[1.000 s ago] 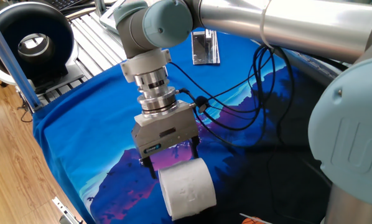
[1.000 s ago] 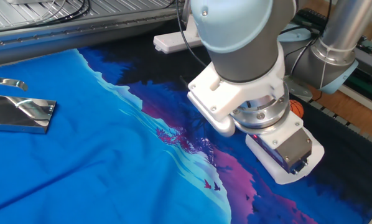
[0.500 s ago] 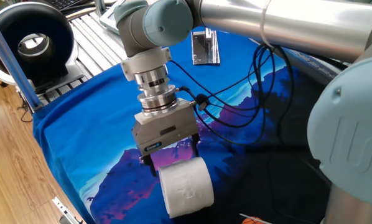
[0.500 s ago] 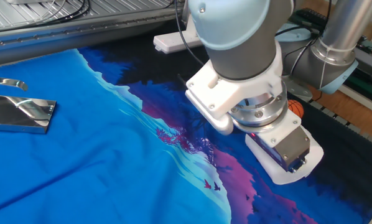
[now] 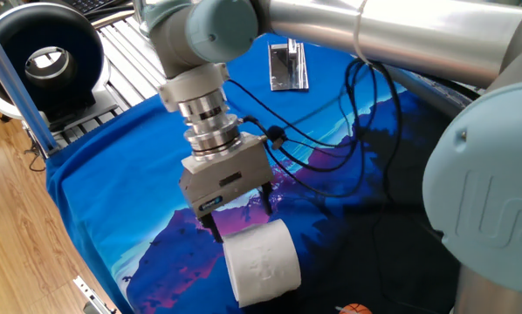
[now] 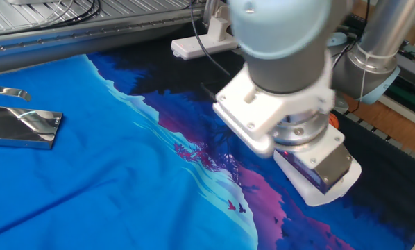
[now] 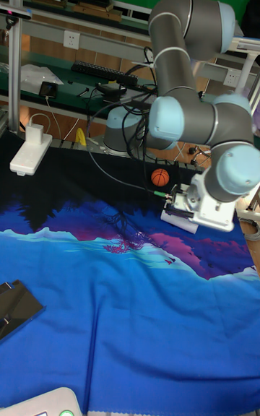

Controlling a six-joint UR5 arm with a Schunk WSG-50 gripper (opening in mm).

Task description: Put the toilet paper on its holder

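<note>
My tool point(image 5: 241, 215) hangs straight over the toilet paper point(image 5: 261, 261), its two fingers reaching down to the roll's upper side; they are spread apart and not pinching it, for both their tips show. The roll lies on its side on the blue cloth point(image 5: 113, 174) that covers the table, right under my tool. I judge it light and soft, so it should squash under a hard squeeze and could slip if held by the loose outer sheets. A gentle hold across its round body looks best, leaving the hollow core free. Far beyond my tool, near the cloth's far edge, stands the holder point(image 5: 288, 66), shiny and bare.
</note>
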